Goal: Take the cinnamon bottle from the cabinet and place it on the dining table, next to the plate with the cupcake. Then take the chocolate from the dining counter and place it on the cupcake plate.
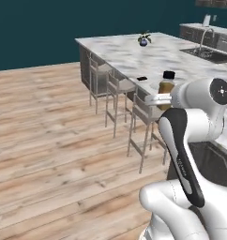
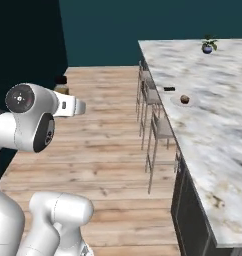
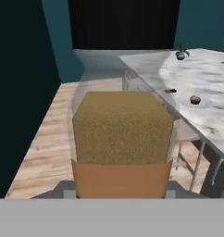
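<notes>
My gripper (image 1: pixel 163 97) is shut on the cinnamon bottle (image 1: pixel 166 87), an orange-brown bottle with a black cap, held upright in the air beside the dining table (image 1: pixel 127 52). In the hand view the bottle (image 3: pixel 122 139) stands close up in the centre and hides my fingertips. In the right base view the bottle (image 2: pixel 61 86) peeks out behind my arm. The white plate (image 2: pixel 191 103) with the brown cupcake (image 2: pixel 184 99) lies near the table's (image 2: pixel 218 125) edge. The black chocolate (image 2: pixel 169 88) lies just beyond it, also seen as a chocolate (image 1: pixel 142 78) bar. Cupcake (image 3: pixel 195 99) and chocolate (image 3: pixel 170 91) sit ahead to the right. The cabinet is out of view.
Metal stools (image 1: pixel 119 87) line the table's near side over the wooden floor (image 1: pixel 49 122); the same stools (image 2: pixel 154 102) stand between me and the plate. A small potted plant (image 2: pixel 208 46) sits at the table's far end. A sink with a faucet (image 1: pixel 208 52) lies at the right.
</notes>
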You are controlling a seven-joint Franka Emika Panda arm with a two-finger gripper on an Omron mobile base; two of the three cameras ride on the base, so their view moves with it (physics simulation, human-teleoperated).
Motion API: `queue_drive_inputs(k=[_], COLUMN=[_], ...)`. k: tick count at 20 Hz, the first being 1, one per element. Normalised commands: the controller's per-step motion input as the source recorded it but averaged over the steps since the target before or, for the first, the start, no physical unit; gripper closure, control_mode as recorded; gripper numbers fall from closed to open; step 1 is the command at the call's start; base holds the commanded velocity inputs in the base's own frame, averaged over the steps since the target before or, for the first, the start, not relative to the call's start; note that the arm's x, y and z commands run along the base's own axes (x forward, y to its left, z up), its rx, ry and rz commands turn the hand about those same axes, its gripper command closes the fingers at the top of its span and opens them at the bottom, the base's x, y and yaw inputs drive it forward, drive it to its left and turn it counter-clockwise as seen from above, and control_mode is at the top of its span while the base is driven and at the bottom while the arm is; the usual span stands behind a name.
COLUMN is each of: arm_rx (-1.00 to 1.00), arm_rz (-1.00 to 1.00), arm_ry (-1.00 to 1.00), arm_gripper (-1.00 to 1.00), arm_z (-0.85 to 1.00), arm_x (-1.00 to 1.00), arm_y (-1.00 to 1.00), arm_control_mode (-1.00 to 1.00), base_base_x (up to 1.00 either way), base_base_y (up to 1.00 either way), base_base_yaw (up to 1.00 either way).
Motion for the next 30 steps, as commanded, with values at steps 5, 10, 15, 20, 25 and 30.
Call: queue_drive_inputs(k=[5,10,15,20,25,30], arm_rx=[0.00,0.00,0.00,0.00,0.00,0.00], arm_rz=[0.00,0.00,0.00,0.00,0.00,0.00], arm_ry=[0.00,0.00,0.00,0.00,0.00,0.00], arm_gripper=[1.00,1.00,1.00,1.00,1.00,1.00], arm_z=[0.00,0.00,0.00,0.00,0.00,0.00], arm_x=[0.00,0.00,0.00,0.00,0.00,0.00], arm_y=[0.00,0.00,0.00,0.00,0.00,0.00], arm_control_mode=[1.00,1.00,1.00,1.00,1.00,1.00], base_base_x=[0.63,0.67,0.67,0.65,0.51,0.46], base_base_y=[0.51,0.42,0.42,0.46,0.53,0.47], base_base_yaw=[-0.30,-0.38,-0.39,-0.36,-0.38,-0.44])
